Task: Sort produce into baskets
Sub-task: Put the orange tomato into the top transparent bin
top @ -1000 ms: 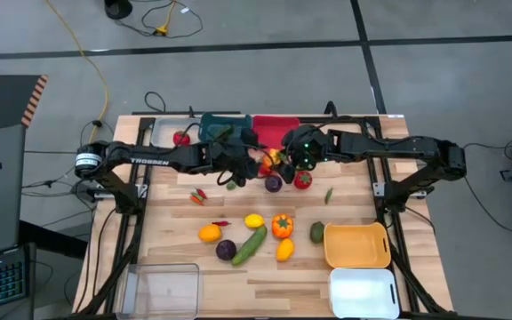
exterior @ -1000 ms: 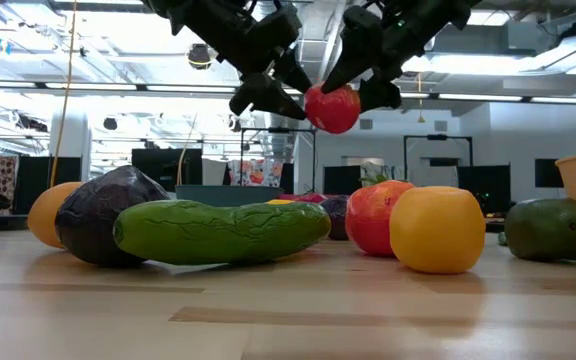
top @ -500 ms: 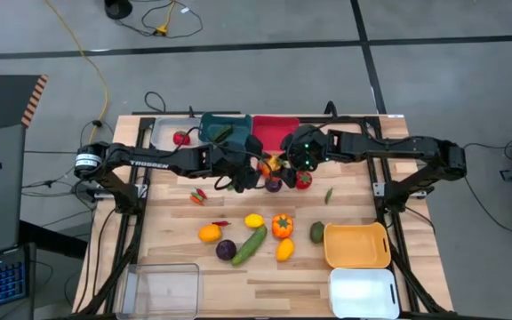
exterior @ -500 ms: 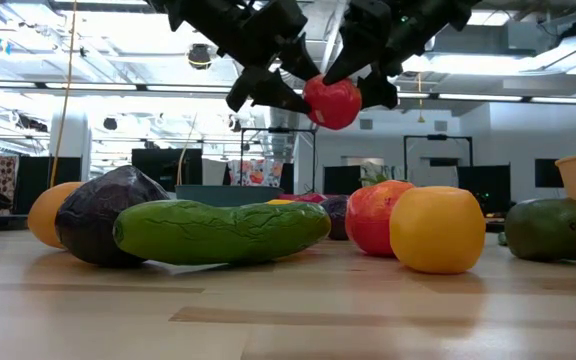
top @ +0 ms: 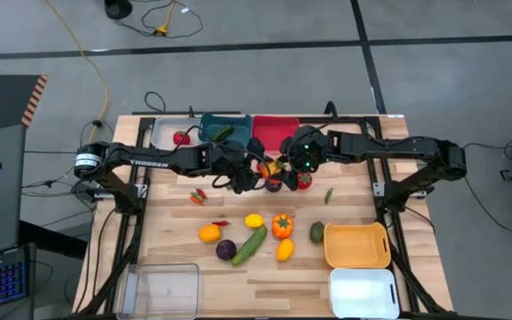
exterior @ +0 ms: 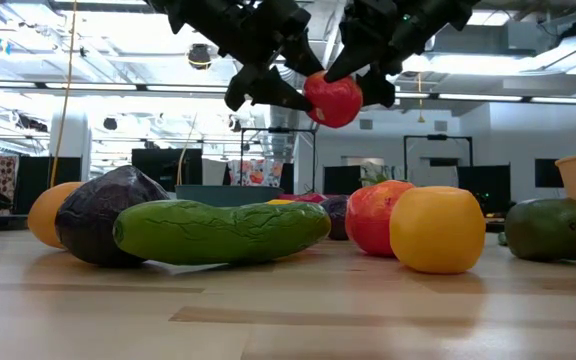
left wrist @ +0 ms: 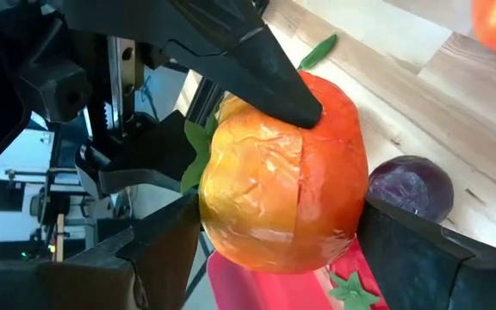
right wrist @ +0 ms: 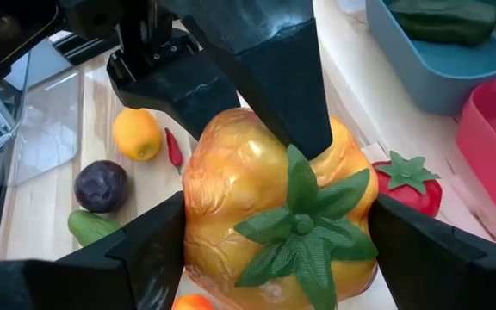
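An orange-yellow-red bell pepper (top: 269,165) (exterior: 333,100) with a green stem hangs in the air over the table's far middle. Both grippers are shut on it at once. My left gripper (top: 256,171) (left wrist: 282,254) reaches it from the table's left. My right gripper (top: 284,165) (right wrist: 278,258) reaches it from the right. Below them a purple round fruit (top: 274,185) and a red tomato (top: 302,180) lie on the wood. Near the far edge stand a pale grey basket (top: 160,131), a teal basket (top: 223,125) and a red basket (top: 276,127). My left gripper pinches the pepper between its two fingers, one by the stem-end shoulder (left wrist: 203,211) and one at the opposite end (left wrist: 360,202). It comes slanting down from the table's left. The pepper is lifted clear of the table. My right gripper pinches two opposite sides of the pepper's body (right wrist: 192,220) between its fingers, the green stem (right wrist: 304,215) facing its wrist. It comes slanting down from the table's right. One of its fingers (left wrist: 269,65) lies on the pepper's side, across the left gripper's hold.
More produce lies in the table's middle: a cucumber (top: 249,244), an orange (top: 209,233), a lemon (top: 253,220), an orange pepper (top: 282,226), a green avocado (top: 316,233) and small chilis (top: 199,196). An orange-yellow basket (top: 356,244), a white basket (top: 363,292) and a clear basket (top: 161,289) stand near the front.
My left gripper has rolled about the pepper and shifted a little toward the table's front. My right gripper has turned slightly. The pepper stays in the air between the two grippers.
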`<move>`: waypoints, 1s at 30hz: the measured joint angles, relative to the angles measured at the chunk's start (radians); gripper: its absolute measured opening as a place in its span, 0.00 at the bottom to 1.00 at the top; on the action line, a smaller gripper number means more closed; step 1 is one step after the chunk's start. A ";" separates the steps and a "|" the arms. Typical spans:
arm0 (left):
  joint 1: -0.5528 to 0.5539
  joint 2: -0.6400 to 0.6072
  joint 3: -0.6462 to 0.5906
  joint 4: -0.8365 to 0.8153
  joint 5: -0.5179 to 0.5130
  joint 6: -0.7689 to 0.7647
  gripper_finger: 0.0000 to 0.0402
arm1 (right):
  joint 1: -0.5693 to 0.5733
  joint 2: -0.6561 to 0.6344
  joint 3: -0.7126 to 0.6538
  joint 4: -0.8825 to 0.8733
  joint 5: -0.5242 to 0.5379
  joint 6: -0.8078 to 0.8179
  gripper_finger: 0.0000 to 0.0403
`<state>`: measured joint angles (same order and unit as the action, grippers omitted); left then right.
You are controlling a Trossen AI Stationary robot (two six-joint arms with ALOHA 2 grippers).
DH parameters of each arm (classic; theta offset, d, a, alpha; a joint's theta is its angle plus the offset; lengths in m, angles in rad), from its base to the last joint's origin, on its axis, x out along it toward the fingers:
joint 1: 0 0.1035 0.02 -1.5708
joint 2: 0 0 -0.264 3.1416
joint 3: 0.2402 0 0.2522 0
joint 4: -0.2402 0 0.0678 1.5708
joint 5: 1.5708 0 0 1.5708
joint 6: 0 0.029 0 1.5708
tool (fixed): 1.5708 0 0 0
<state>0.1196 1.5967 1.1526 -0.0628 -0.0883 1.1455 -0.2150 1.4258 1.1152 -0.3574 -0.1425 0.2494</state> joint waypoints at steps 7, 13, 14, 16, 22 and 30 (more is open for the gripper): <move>0.000 0.000 0.000 0.001 0.031 0.050 0.71 | 0.000 0.000 0.000 0.003 0.000 -0.013 0.86; 0.000 0.000 0.000 0.001 0.030 0.063 0.64 | 0.000 0.000 0.000 0.005 0.003 -0.014 0.89; 0.000 0.000 0.000 0.001 0.027 0.064 0.63 | 0.000 0.000 0.000 0.006 0.005 -0.014 0.89; 0.000 0.000 0.000 0.001 0.025 0.063 0.60 | 0.000 0.000 0.000 0.007 0.006 -0.014 0.89; 0.000 0.000 0.000 0.001 0.020 0.064 0.59 | -0.001 0.000 0.000 0.007 0.009 -0.014 0.90; -0.002 0.000 0.000 0.001 0.001 0.064 0.60 | -0.002 0.000 0.000 0.005 0.011 -0.014 0.90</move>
<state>0.1177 1.5963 1.1526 -0.0616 -0.0875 1.2095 -0.2169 1.4258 1.1152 -0.3520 -0.1312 0.2352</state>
